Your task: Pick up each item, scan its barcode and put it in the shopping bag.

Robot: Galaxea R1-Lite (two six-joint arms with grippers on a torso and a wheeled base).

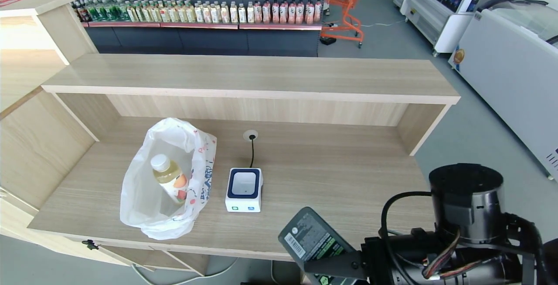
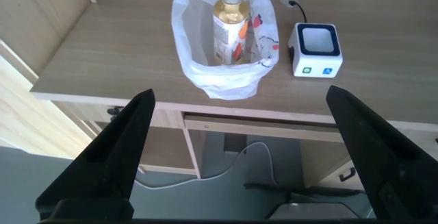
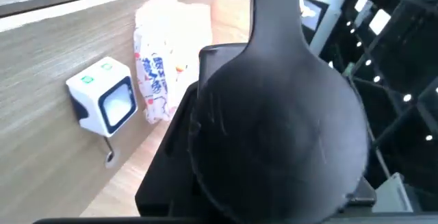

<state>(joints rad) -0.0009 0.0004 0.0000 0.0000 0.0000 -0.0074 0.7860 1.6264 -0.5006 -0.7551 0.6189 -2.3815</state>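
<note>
Empty left gripper (image 2: 241,97), spread wide, hangs short of the white-and-blue cube scanner (image 1: 244,190). Left of it, a white plastic shopping bag (image 1: 139,198) holds a white-capped juice bottle (image 1: 170,179). Right of it, the right gripper (image 1: 320,267) clamps a dark flat packet (image 1: 311,237), barcode up, probably for scanning.

**Right pincer clamped, left pincer spread**

The right arm (image 1: 466,215) sits low at the near right, its forearm roughly level and pointing left. Its pincer (image 1: 327,267) is closed on a dark flat packet (image 1: 311,235), held just off the near edge of the surface (image 1: 348,176). The left pincer (image 2: 241,101) hangs above and in front of that edge, its fingers (image 2: 113,159) spread wide apart.
</note>
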